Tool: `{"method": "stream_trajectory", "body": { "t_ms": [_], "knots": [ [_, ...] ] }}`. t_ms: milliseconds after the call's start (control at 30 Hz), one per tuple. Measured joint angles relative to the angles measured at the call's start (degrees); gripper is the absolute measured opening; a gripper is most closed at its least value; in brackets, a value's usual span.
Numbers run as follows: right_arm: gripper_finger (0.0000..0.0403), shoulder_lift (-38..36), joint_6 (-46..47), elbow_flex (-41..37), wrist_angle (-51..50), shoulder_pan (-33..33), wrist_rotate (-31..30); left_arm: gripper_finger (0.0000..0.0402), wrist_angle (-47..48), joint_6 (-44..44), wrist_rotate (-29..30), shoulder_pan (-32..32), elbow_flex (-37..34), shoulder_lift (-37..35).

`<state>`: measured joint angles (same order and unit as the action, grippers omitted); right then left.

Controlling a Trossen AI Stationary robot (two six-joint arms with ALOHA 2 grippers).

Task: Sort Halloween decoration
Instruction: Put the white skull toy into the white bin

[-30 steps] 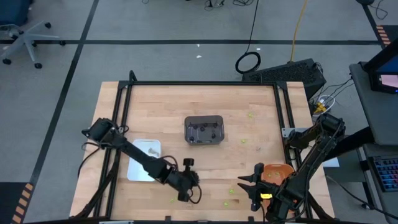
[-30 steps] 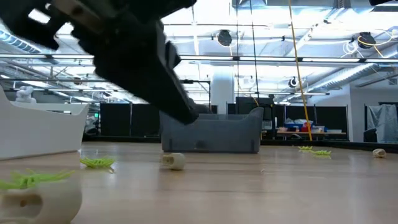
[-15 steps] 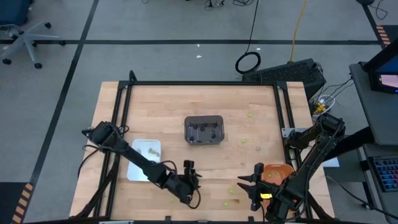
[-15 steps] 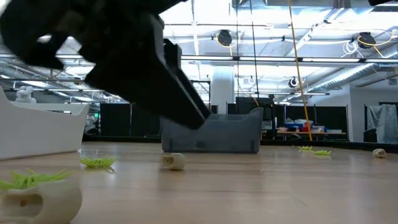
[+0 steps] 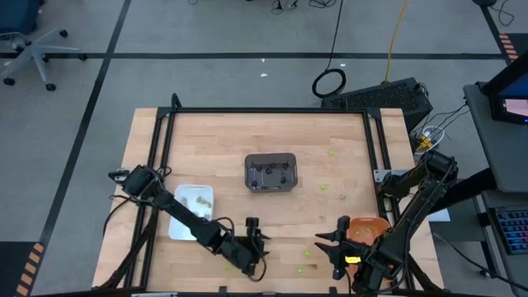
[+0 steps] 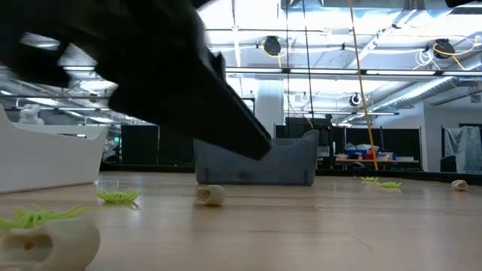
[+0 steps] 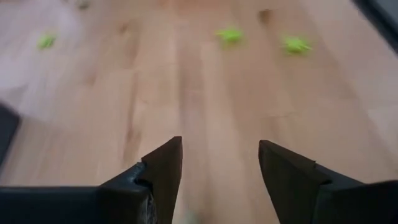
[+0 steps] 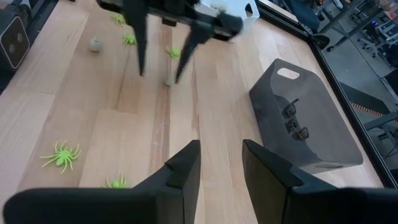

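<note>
Tiny Halloween trinkets lie scattered on the wooden table: lime-green spiders (image 8: 61,154) (image 7: 230,34) and pale tan skulls (image 8: 94,43) (image 6: 211,194). Dark trinkets lie inside the dark grey tray (image 5: 271,172). My left gripper (image 5: 259,242) (image 7: 219,144) hovers open near the table's near edge. Seen from the right wrist view, its fingers (image 8: 140,62) stand on either side of a tan trinket (image 8: 168,81) without touching it. My right gripper (image 8: 221,149) (image 5: 337,246) waits open beside the orange tray (image 5: 367,227), with nothing between its fingers.
A white tray (image 5: 191,210) with tan pieces sits at the near left, under the left arm. The dark grey tray stands mid-table. More green spiders (image 5: 304,256) lie between the two grippers, others (image 5: 332,153) toward the far right. A black frame rail (image 5: 264,110) borders the table.
My left gripper has come a little toward the table's near edge, tipping further down over the tan trinket. The right arm and the trinkets have kept still.
</note>
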<state>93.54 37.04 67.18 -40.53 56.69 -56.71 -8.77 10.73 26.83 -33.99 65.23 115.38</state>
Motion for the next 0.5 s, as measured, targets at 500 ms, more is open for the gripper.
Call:
{"method": "stream_trajectory", "body": {
  "t_ms": [500],
  "knots": [
    [0.0105, 0.02, 0.01, 0.00, -0.02, -0.11, 0.02, 0.0212, -27.43, -0.17, 0.19, 1.06, -15.96, -0.13]
  ]
}}
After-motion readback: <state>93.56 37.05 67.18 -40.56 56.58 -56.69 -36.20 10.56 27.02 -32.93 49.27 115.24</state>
